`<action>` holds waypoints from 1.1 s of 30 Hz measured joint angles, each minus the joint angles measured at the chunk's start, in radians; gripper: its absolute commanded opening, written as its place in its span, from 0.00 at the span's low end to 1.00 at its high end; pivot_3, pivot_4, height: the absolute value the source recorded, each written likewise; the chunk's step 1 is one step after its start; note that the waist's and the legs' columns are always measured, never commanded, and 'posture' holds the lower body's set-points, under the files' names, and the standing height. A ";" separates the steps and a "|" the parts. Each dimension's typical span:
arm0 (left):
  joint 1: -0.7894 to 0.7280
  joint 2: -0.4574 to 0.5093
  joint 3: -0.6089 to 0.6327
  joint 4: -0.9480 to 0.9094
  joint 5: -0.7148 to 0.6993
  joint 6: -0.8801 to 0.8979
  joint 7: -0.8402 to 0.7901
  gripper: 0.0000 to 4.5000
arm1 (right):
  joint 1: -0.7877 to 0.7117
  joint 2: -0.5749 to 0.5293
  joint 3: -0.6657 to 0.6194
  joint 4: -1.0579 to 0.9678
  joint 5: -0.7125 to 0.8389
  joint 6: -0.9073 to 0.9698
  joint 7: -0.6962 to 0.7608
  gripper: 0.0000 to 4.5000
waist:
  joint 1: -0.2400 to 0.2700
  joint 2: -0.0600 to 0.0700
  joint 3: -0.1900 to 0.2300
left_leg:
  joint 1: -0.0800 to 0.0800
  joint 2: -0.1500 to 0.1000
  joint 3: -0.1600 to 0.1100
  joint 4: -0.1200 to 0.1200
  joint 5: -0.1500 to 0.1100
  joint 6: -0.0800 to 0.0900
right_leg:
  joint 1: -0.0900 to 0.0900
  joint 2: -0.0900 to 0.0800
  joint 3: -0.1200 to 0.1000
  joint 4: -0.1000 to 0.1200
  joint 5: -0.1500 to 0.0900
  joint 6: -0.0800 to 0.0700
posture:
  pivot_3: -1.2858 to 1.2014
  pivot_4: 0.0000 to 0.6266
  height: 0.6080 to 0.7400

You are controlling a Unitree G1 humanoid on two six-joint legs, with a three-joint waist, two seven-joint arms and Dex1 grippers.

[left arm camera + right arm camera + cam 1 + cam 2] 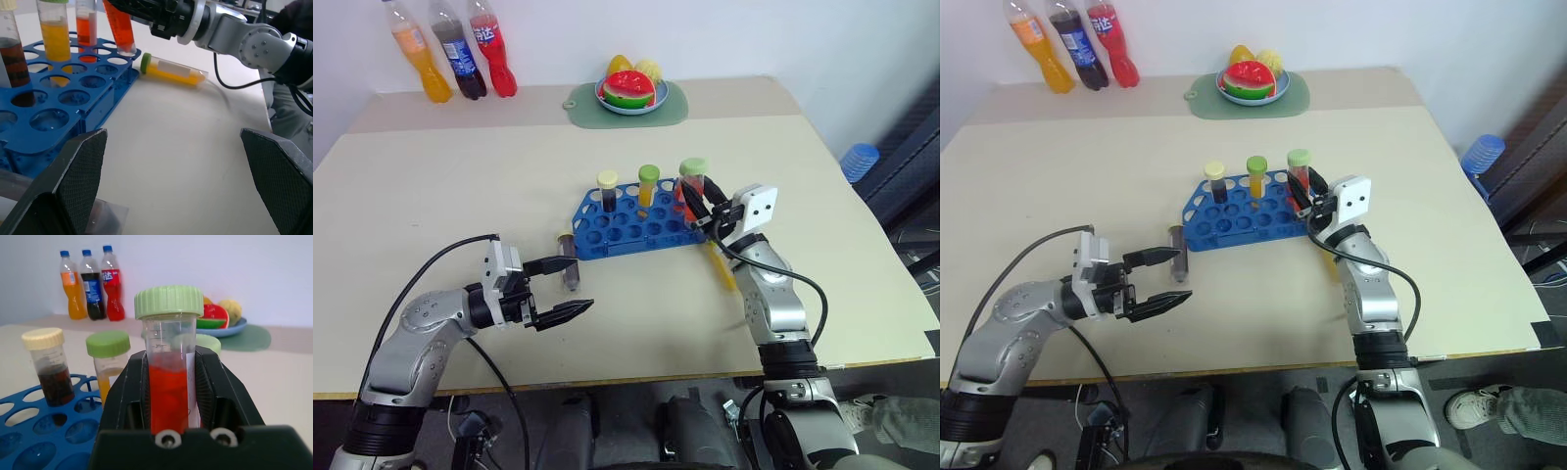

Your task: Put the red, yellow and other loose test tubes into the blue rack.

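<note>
The left fingers point(578, 284) stand wide open and hold nothing, hovering low over the counter point(431, 196). Just beside the tip of the farther one is a clear tube point(570, 264) with dark contents on the counter, at the near left corner of the blue rack point(631, 233); whether it touches the rack cannot be told. The rack lies beyond these fingers and toward the other arm. Three capped tubes stand upright in its far row: a dark brown tube point(607, 194) with a cream cap, then a yellow-orange tube point(648, 186) with a green cap, then a red tube point(86, 29) with a green cap, which stands right behind the right fingers. The right fingers point(695, 201) are clamped on another red-orange tube point(168, 382) with a green cap point(169, 301), gripping it around its upper body. This tube is tilted, and its lower end hangs over the rack's end holes nearest those fingers. Below the right fingers, under their wrist, a second yellow tube point(722, 266) with a green cap lies flat on the counter just off the rack's end. Far behind both pairs of fingers, three soda bottles point(460, 54) stand by the wall, and a plate of fruit point(628, 93) sits on a green mat point(675, 103).
</note>
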 measured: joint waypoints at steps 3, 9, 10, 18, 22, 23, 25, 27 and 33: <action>0.000 0.000 0.001 -0.001 -0.001 0.003 0.009 1.00 | 0.004 0.009 0.009 0.040 -0.022 -0.065 -0.011 0.17 | 0.000 0.000 0.000 | 0.000 0.000 0.000 0.000 0.000 0.000 | 0.000 0.000 0.000 0.000 0.000 0.000 | 0.52 0.24 1.00; -0.004 0.000 0.001 -0.003 -0.003 0.021 0.023 1.00 | 0.004 0.053 0.006 0.135 -0.026 -0.181 -0.027 0.49 | -0.003 0.000 0.000 | 0.004 0.000 0.000 0.000 0.000 0.000 | 0.004 0.000 0.000 0.001 0.000 0.000 | 0.52 0.24 1.00; -0.008 -0.001 0.000 -0.003 -0.003 0.023 0.024 1.00 | 0.011 0.053 0.003 0.143 -0.025 -0.183 -0.023 0.61 | -0.003 0.000 0.000 | 0.004 0.000 0.000 0.000 0.000 0.000 | 0.004 0.000 0.000 0.001 0.000 0.000 | 0.52 0.24 1.00; -0.017 -0.008 -0.004 -0.003 -0.004 0.028 0.020 1.00 | 0.141 -0.063 0.015 -0.092 -0.104 -0.028 -0.079 0.99 | 0.005 0.000 0.000 | 0.002 0.000 0.000 0.000 0.000 0.000 | 0.003 -0.001 0.000 0.001 0.000 0.000 | 0.52 0.24 1.00; -0.033 -0.012 -0.024 -0.006 -0.003 0.038 0.013 1.00 | 0.249 -0.196 -0.014 -0.406 -0.066 0.321 -0.070 0.99 | 0.004 0.000 0.000 | 0.002 0.000 0.000 0.000 0.000 0.000 | 0.003 -0.001 0.000 0.001 0.000 0.000 | 0.52 0.24 1.00; -0.039 -0.012 -0.027 -0.007 -0.002 0.038 0.006 1.00 | 0.269 -0.226 -0.031 -0.471 -0.036 0.428 -0.067 0.99 | 0.004 0.000 0.000 | 0.002 0.000 -0.001 0.000 0.000 0.000 | 0.003 -0.001 0.000 0.001 0.000 0.000 | 0.52 0.24 1.00; -0.057 -0.012 -0.045 -0.004 0.002 0.035 -0.012 1.00 | 0.285 -0.301 -0.078 -0.589 0.038 0.660 -0.053 0.99 | 0.004 0.000 0.000 | 0.003 0.000 0.000 0.000 0.000 0.000 | 0.003 -0.001 0.000 0.001 0.000 0.000 | 0.52 0.24 1.00; -0.078 -0.016 -0.064 0.008 0.011 0.024 -0.029 1.00 | 0.271 -0.377 -0.125 -0.667 0.106 0.884 -0.045 0.99 | 0.002 0.000 0.000 | 0.003 0.000 0.000 0.000 0.000 0.000 | 0.003 -0.001 0.000 0.000 0.000 -0.001 | 0.52 0.24 1.00; -0.104 -0.028 -0.090 0.047 0.028 0.001 -0.055 1.00 | 0.043 -0.481 -0.193 -0.670 0.247 1.457 -0.021 0.99 | 0.000 0.001 0.000 | 0.002 0.000 -0.001 0.000 0.000 0.000 | 0.002 0.000 0.000 0.000 0.000 -0.001 | 0.52 0.24 1.00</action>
